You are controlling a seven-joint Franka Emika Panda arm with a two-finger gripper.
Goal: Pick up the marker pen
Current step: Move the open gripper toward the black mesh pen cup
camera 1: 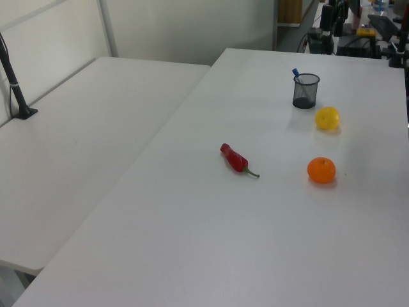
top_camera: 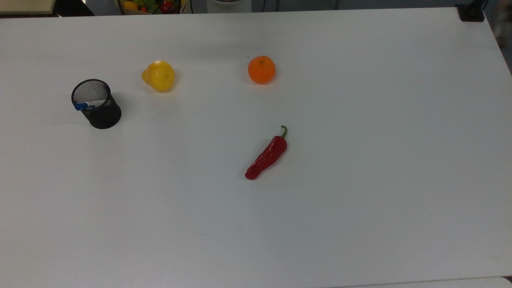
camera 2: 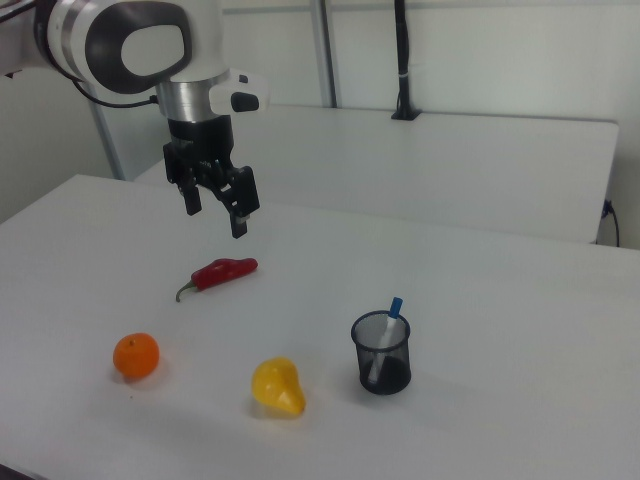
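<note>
The marker pen (top_camera: 90, 105) is white with a blue cap and stands tilted inside a black mesh cup (top_camera: 101, 113) at the top view's left. Its blue cap (camera 2: 395, 305) pokes above the cup's rim (camera 2: 381, 322) in the right view, and the pen (camera 1: 296, 73) likewise sticks out of the cup (camera 1: 305, 93) in the left view. My gripper (camera 2: 215, 215) hangs open above the table with nothing between its fingers, up and to the left of the cup in the right view, just above the red chili (camera 2: 222, 272).
On the white table (top_camera: 360, 200) lie a red chili (top_camera: 267, 156), an orange (top_camera: 261, 69) and a yellow fruit (top_camera: 159, 75) close to the cup. A second white table (camera 1: 77, 141) adjoins it at the left view's left.
</note>
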